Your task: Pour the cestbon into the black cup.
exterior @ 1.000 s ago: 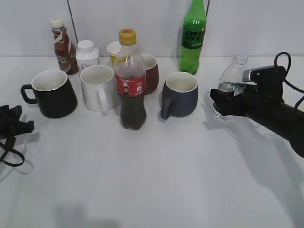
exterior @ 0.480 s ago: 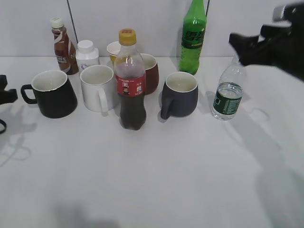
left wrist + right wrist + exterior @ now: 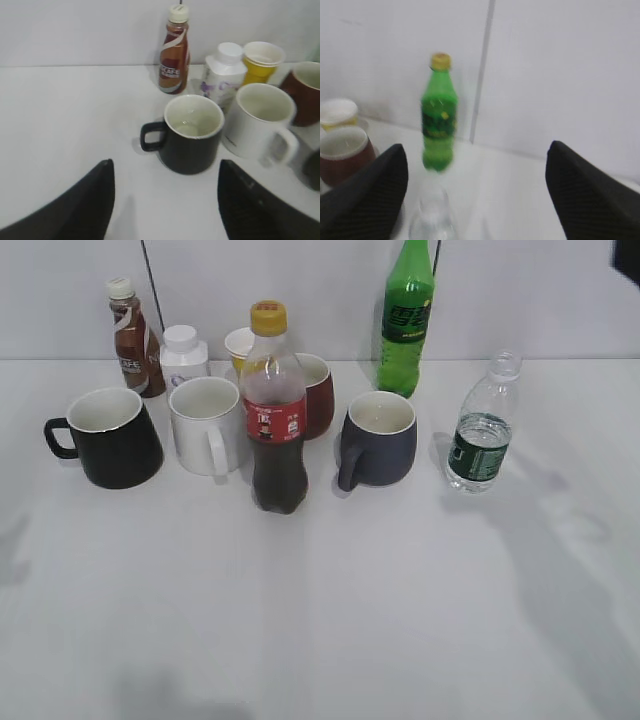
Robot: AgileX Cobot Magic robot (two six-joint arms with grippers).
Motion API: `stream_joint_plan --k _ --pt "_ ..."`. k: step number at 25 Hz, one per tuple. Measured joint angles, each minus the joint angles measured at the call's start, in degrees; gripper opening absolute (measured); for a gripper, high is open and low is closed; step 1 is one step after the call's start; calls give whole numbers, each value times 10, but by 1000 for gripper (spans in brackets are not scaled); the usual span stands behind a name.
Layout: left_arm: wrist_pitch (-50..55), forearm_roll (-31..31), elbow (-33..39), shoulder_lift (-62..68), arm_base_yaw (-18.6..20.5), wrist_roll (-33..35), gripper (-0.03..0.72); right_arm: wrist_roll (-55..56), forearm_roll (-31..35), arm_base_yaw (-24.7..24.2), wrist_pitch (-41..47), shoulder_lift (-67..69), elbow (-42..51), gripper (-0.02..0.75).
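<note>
Both grippers wide apart, empty: left gripper facing glossy black mug; right gripper above uncapped clear green-banded bottle.

Front half of the table is bare, I can sweep across it freely. Cestbon stands alone at my right, open table on its right and front, only the navy mug near its left with a gap between. Green bottle is behind, well apart. Black cup sits at the left end of the row, its left and front open, handle pointing left. White mug stands just beside its right. Cola bottle is in front of the middle, tall, blocks a straight low pass along the row. Coffee bottle and white jar crowd behind the cup.
</note>
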Motion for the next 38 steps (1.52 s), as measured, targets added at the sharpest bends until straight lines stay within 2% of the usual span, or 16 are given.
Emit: stream_joint_plan --k 5,9,12,16,19,23,32,34,38 --pt "203 -2 -30 -175 0 -3 508 6 11 92 250 -151 0 649" --pt "345 10 -59 -269 0 -35 503 -30 77 165 421 -262 0 638" --pt "449 33 -66 -315 0 -73 500 -79 136 183 571 -332 3 630" --pt "553 70 -70 -363 3 -93 498 -105 155 184 709 -426 43 615" --pt "577 86 -71 -399 5 -97 498 -116 165 184 724 -498 86 601" --pt "564 89 -70 -439 5 -97 492 -138 182 184 693 -569 106 592" --pt "538 88 -55 -451 5 -97 468 -151 191 180 683 -587 109 591" --pt "537 88 -55 -451 5 -97 464 -151 192 153 683 -590 109 591" --pt "535 88 -54 -451 5 -97 452 -151 191 38 682 -626 109 591"
